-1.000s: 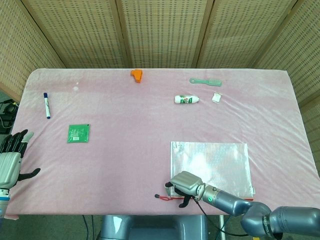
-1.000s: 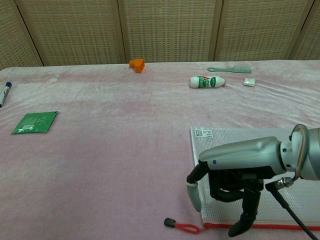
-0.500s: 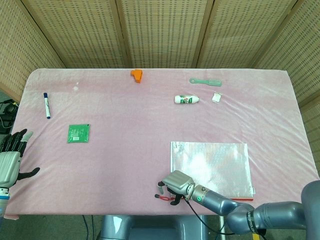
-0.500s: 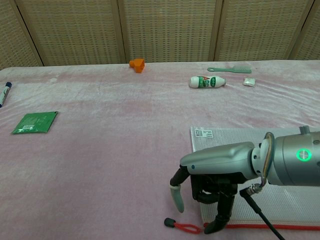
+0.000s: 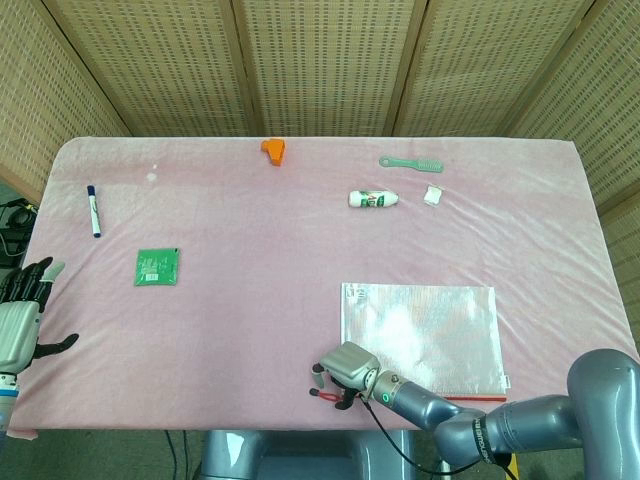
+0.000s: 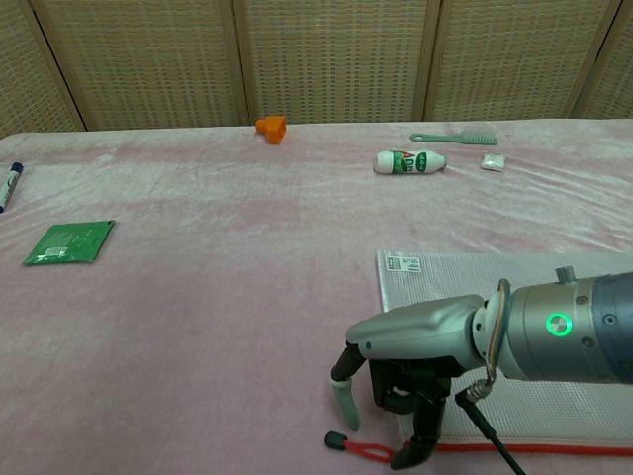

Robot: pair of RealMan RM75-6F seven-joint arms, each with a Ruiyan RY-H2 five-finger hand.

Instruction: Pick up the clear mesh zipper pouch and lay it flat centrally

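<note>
The clear mesh zipper pouch (image 5: 420, 335) lies flat on the pink worktop (image 5: 260, 250), near the front edge and to the right of the middle. Its red zipper edge faces the front, and a red pull cord (image 6: 364, 450) goes out from its front left corner.

The right hand (image 6: 396, 391) stands at this corner with the fingers curled downward. One fingertip touches the worktop close to the red zipper edge and another points down just beside the cord. I cannot tell if the hand grips anything.

The left hand (image 5: 22, 320) is at the far left edge of the worktop, well apart from the pouch; its fingers are spread and it holds nothing.

Farther back lie a white bottle (image 5: 374, 199), a green comb (image 5: 411, 163) and a small white packet (image 5: 433, 195). An orange object (image 5: 273, 149) is near the back edge. On the left side lie a green packet (image 5: 158, 267) and a blue marker (image 5: 93, 210).
</note>
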